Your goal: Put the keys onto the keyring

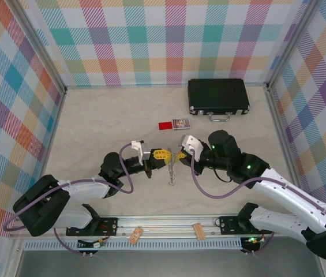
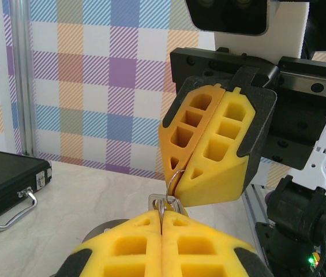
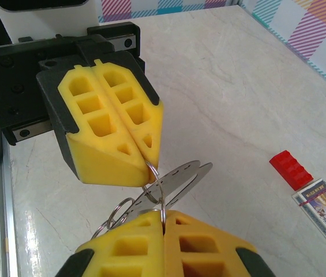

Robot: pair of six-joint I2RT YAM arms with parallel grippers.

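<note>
- The keyring (image 3: 151, 183) hangs in the air between your two grippers, above the middle of the table (image 1: 93, 127). The keys (image 3: 181, 178) fan out beside it as flat silver blades.
- Your left gripper (image 3: 145, 163) has its yellow fingers pressed together on the upper part of the wire loop.
- Your right gripper (image 3: 164, 214) pinches the loop from the opposite side, its fingers likewise closed. You cannot tell whether it also catches a key head.
- Holding from both sides, by my judgement, keeps the loop steady so a key can be worked along the wire.
- In the overhead view, a thin metal part (image 1: 171, 172) dangles below the grip.
- The black case (image 1: 218, 96) at the far edge is shut, so you cannot tell what it holds.
</note>
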